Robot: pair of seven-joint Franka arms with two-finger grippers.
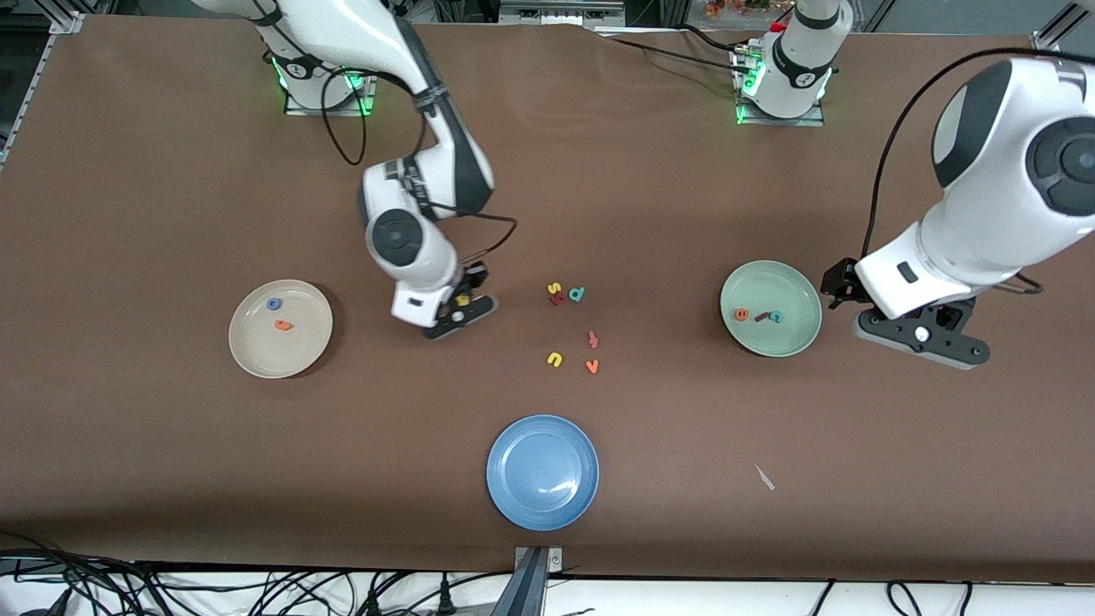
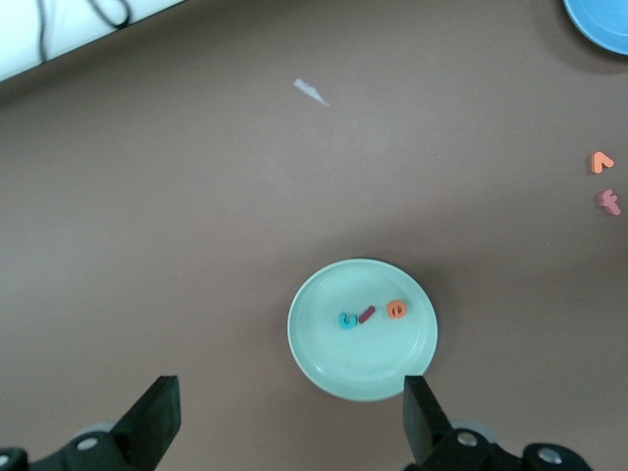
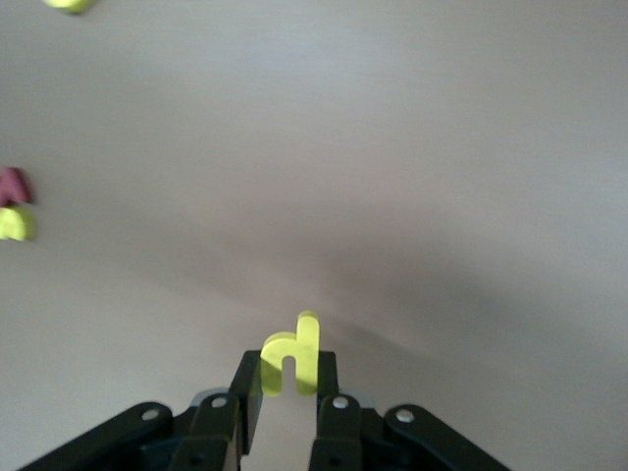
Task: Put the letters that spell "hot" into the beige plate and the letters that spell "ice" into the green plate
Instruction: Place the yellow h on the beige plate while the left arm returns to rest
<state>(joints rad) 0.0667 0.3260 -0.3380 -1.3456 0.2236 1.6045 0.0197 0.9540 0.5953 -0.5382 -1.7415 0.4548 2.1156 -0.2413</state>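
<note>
A: Where's the yellow h (image 3: 291, 358)?
B: Pinched in the right gripper (image 3: 289, 392), low over bare table between the beige plate (image 1: 248, 351) and the leftover letters (image 1: 573, 329).
A: Progress?
B: Blue o (image 1: 274, 303) and orange t (image 1: 282, 325) sit in beige; orange e (image 1: 741, 314), dark red i (image 1: 760, 316), teal c (image 1: 776, 317) fill the green plate (image 1: 800, 291). Only h remains, I'd say.
A: Left gripper (image 2: 285, 422)?
B: Spread wide, moving above that green plate's edge.

Two arms: glossy white shells, black joint bands and round caps, black cables, green-lit bases. Left gripper (image 1: 922, 336) and right gripper (image 1: 458, 310): black, silver screws, apparently matte.
</note>
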